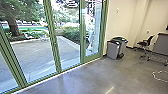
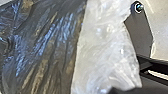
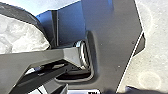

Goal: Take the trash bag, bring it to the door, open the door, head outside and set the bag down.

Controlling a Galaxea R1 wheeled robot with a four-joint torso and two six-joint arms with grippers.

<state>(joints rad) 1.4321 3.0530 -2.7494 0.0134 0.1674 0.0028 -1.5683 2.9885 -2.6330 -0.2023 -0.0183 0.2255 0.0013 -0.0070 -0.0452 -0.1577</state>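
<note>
Looks roughly midway through the task. Has the trash bag [image 2: 45, 47] right up close at the left wrist camera, and so, by judgement, counts the picking up as done. Counts the carry as nearly done too, with the tall glass wall [image 1: 53, 42] close ahead in the head view. Leaves the door [image 1: 93, 57] to open, perhaps the panel nearest the 2 bins [image 1: 113, 50], hard to be sure at this blur; then the way out and the setting down on the grey paving [image 1: 37, 57]. Cannot tell, for either end effector, the opening or any hold on the bag.

Shows crinkled black plastic, glossy, with bluish glints and brownish streaks along slanting folds. Beside that, shows a milky, half-clear film [image 2: 105, 47], finely creased, ragged at the edge. Gives straight green frames around the flat panes, a smooth grey floor [image 1: 100, 75] with soft reflections, and boxy, upright bins against a plain cream wall [image 1: 122, 15].
</note>
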